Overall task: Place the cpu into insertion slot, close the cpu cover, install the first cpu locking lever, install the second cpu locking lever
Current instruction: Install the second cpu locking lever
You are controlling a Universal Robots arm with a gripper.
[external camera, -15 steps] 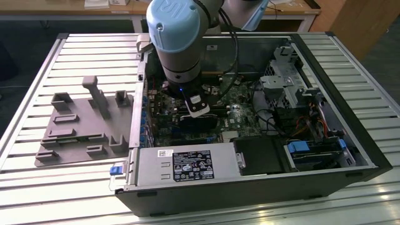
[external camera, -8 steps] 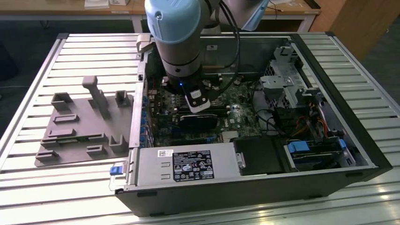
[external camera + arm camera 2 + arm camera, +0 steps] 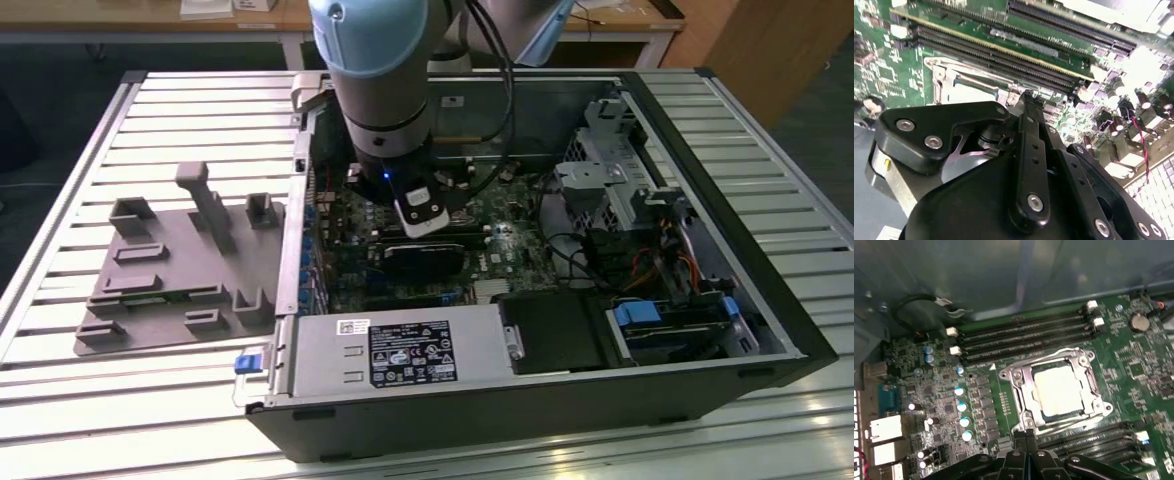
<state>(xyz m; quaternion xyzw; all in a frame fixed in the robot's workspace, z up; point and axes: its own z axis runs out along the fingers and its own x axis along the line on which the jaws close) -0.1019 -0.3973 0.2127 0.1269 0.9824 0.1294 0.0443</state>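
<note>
Now we see the pale silver square cpu [image 3: 1058, 391] seated under the silvery metal-framed cpu cover [image 3: 1019, 390] at frame centre — the black gripper [image 3: 1025, 436], fingers pressed together, should press the lever down squarely.

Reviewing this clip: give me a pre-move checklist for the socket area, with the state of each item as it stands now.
1. cpu lying flat in the insertion slot: ok.
2. cpu cover down around the chip: ok.
3. Both locking levers latched: cannot tell.
4. claw shut with nothing in it: ok.
5. claw positioned close to the socket's edge over the motherboard: ok.
</note>
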